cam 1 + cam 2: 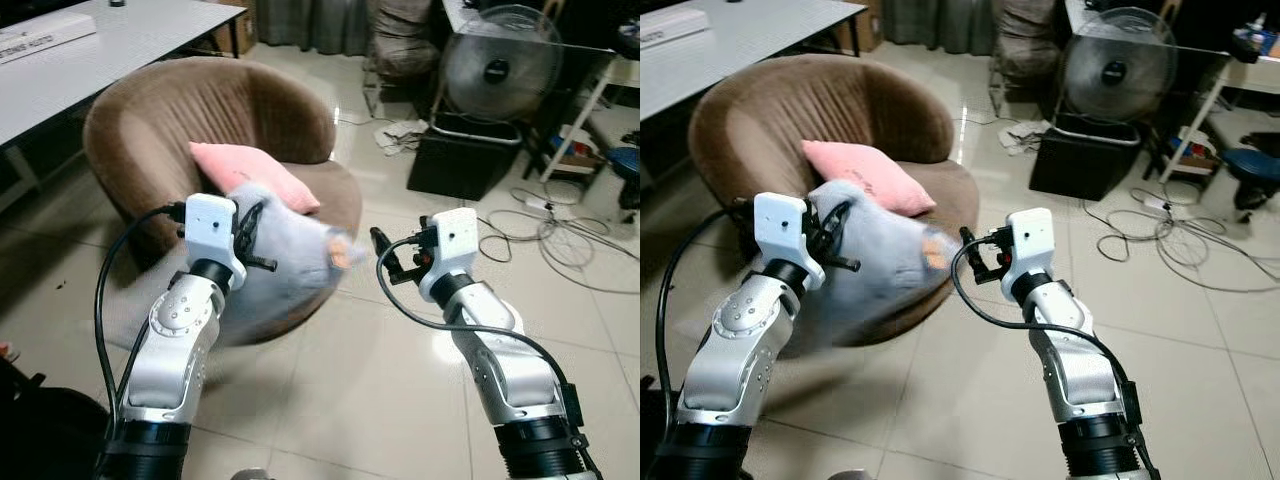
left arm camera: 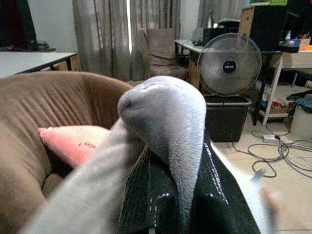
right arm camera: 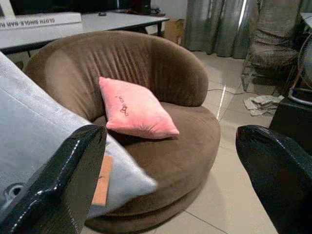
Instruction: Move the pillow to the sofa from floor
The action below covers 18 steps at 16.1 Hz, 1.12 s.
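Observation:
A grey pillow [image 1: 285, 262] hangs in the air in front of the round brown sofa chair [image 1: 165, 120], motion-blurred. My left gripper [image 1: 245, 240] is shut on its edge; in the left wrist view the grey fabric [image 2: 170, 122] folds over the black fingers [image 2: 161, 195]. An orange tag [image 3: 101, 180] shows on the pillow's corner. My right gripper [image 1: 388, 256] is open, just right of the pillow, its fingers [image 3: 58, 190] spread wide with nothing between them. A pink pillow [image 1: 255, 175] rests on the sofa seat against the backrest.
A white table [image 1: 90, 50] stands behind the sofa at the left. A standing fan [image 1: 497, 65] on a black box [image 1: 462, 155], loose cables [image 1: 560, 235] and shelving lie on the tiled floor to the right. Bare tiles [image 1: 350, 370] lie in front of me.

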Tool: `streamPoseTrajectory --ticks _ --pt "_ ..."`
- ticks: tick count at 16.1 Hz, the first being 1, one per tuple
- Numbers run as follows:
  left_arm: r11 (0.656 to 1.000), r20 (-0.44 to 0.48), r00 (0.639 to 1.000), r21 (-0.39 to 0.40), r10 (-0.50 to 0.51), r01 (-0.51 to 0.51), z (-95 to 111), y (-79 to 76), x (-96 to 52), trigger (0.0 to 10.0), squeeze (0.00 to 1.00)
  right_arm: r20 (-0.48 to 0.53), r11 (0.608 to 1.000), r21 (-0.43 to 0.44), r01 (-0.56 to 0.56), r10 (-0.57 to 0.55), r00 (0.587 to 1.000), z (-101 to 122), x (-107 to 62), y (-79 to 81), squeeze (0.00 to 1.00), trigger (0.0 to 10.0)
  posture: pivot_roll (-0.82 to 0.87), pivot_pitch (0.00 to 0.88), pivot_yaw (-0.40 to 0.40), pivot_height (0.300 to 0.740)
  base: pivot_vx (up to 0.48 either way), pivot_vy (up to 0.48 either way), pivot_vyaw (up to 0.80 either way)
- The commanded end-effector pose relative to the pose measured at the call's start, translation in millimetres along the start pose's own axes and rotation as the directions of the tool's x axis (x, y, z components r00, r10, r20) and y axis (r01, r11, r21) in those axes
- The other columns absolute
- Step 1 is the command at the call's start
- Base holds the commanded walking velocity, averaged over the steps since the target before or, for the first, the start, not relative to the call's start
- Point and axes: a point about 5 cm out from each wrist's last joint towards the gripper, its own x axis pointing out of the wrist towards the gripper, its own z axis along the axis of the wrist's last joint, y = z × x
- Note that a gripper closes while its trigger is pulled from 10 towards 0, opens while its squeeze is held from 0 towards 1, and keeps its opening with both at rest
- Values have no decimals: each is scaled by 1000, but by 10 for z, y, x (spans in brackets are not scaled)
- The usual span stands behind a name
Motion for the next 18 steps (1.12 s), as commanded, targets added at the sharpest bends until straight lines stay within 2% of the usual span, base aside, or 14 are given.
streamPoseTrajectory --ticks 1,9,18 --pt "999 105 994 14 -31 29 223 -62 66 10000 0 5 1000 15 18 -18 1000 29 -4 -75 0 10000 136 0 -33 740 311 0 -750" --pt "998 102 993 18 -65 64 186 -117 62 10000 0 -2 999 20 28 -28 1000 -2 -56 -86 0 10000 127 0 -28 740 339 0 -762" --pt "998 106 993 28 -57 54 195 -102 88 10000 0 -7 999 7 31 -31 999 -20 -39 -71 0 10000 156 0 -37 740 364 0 0"
